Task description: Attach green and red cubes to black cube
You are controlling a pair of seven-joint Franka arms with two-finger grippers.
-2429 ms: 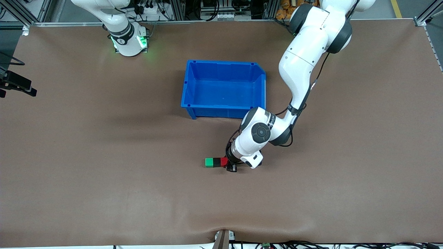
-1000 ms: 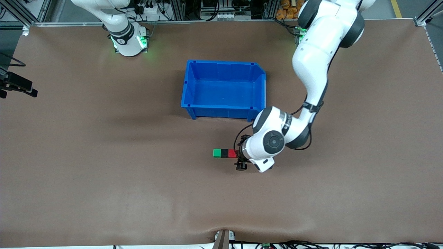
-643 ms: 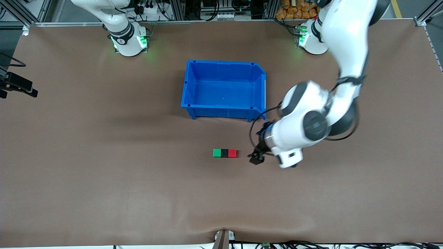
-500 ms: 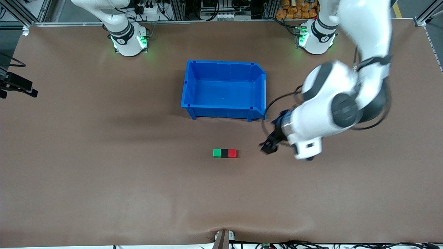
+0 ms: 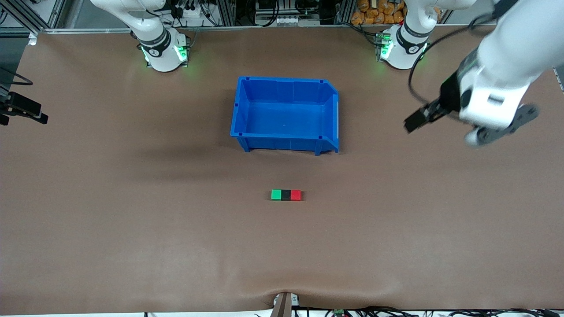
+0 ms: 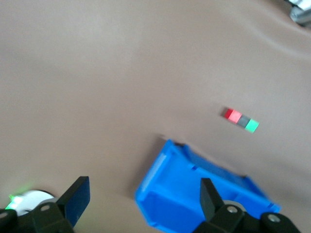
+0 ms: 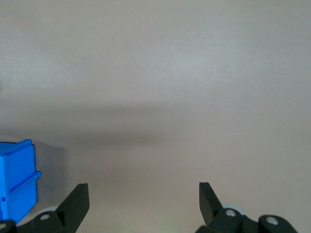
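Our left gripper (image 5: 416,121) hangs in the air over the bare table (image 5: 132,229) toward the left arm's end, its fingers (image 6: 77,200) spread wide with nothing between them. Our right gripper (image 7: 143,204) is also spread and empty, over bare table with a corner of the blue bin (image 5: 285,113) at the edge of its wrist view; that arm waits. We see the green cube (image 5: 276,195), the black cube (image 5: 286,195) and the red cube (image 5: 296,195) lying in one touching row on the table, black in the middle, red toward the left arm's end, nearer the front camera than the bin.
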